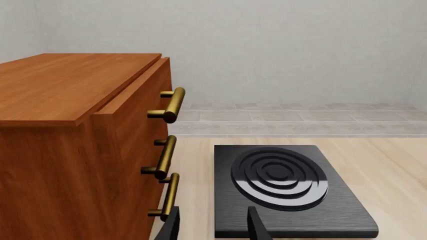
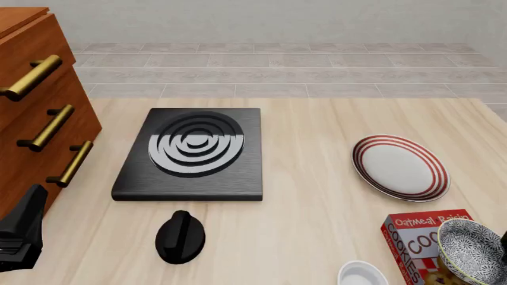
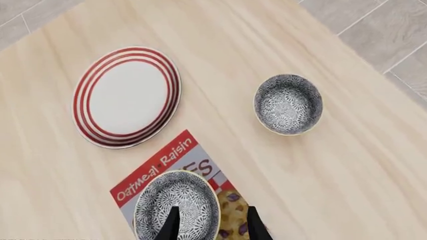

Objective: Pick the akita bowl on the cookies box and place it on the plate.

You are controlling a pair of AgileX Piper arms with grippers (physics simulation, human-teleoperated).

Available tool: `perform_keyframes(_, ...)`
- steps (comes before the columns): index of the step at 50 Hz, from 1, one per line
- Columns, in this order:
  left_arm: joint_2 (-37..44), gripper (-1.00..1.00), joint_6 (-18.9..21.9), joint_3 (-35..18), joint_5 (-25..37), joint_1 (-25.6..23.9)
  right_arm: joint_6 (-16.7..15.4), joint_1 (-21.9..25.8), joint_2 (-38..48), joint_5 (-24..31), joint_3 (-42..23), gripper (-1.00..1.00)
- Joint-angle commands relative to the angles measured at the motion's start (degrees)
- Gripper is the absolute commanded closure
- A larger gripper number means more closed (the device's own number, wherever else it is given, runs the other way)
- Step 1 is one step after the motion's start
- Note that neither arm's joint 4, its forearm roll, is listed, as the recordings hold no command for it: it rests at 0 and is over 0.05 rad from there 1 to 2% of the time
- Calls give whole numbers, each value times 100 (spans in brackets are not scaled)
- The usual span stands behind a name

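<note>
The akita bowl [image 3: 177,205] [image 2: 473,252], speckled dark blue-grey, sits on the red cookies box [image 3: 157,167] [image 2: 416,234] near the table's front right. The red-ringed plate [image 3: 127,97] [image 2: 400,166] lies on the table just beyond the box. My right gripper [image 3: 213,227] hovers open over the bowl, one finger above its inside and the other outside its rim, over the box. My left gripper [image 1: 213,230] is open and holds nothing, near the cabinet at the front left, with its arm [image 2: 20,231] at the edge of the front view.
A second speckled bowl [image 3: 288,104] stands on the table to one side of the plate. A plain white bowl [image 2: 360,276] sits beside the box. A black burner slab [image 2: 194,151] and black knob [image 2: 180,236] lie mid-table. A wooden drawer cabinet [image 2: 35,113] fills the left.
</note>
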Motion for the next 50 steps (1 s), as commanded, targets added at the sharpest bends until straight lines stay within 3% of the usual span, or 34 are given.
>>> perform_keyframes(1, 0, -100, 0, 0, 0, 0, 74, 66, 8, -131, 196, -100)
perform_keyframes(31, 0, -100, 0, 0, 0, 0, 191, 187, 467, -857, 675, -100)
perform_keyframes(50, 0, -100, 0, 0, 0, 0, 257, 249, 399, -892, 821, -100)
